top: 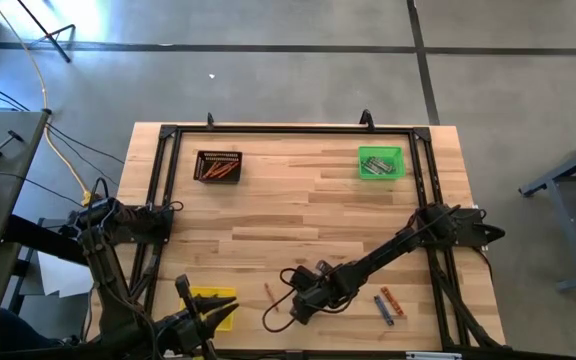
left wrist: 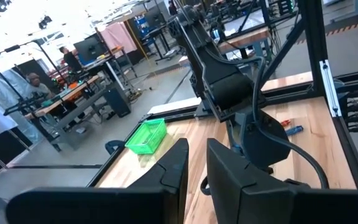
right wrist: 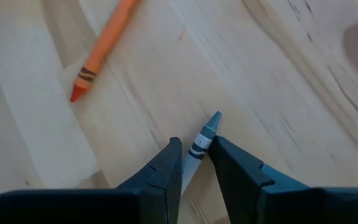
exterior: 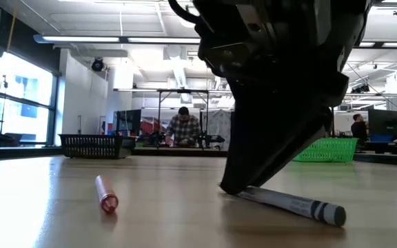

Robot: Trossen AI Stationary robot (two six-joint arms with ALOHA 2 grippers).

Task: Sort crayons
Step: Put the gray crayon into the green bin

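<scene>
A grey crayon (exterior: pixel 295 204) lies on the wooden table near its front edge, with my right gripper (right wrist: pixel 194 144) part open around it from above. An orange crayon (right wrist: pixel 101 53) lies loose on the wood just beside it, also seen as the orange crayon (top: pixel 268 293) left of my right gripper (top: pixel 293 305). A blue and an orange crayon (top: pixel 388 303) lie to its right. My left gripper (left wrist: pixel 196 146) hovers level over the yellow tray (top: pixel 223 298) at the front left. Only a narrow gap shows between its fingers, and nothing is in it. My right gripper has the grey crayon between its two open fingers close behind the pointed tip (right wrist: pixel 205 138), which pokes out beyond them. The fingers slant steeply down from above and lie across the crayon. The crayon lies flat on the table, and its free part (exterior: pixel 322 212) sticks out sideways.
A black tray (top: pixel 218 165) with orange crayons stands at the far left and a green tray (top: pixel 380 162) with grey ones at the far right. A black frame (top: pixel 288 130) runs around the work area. People sit at benches beyond the table (exterior: pixel 183 127).
</scene>
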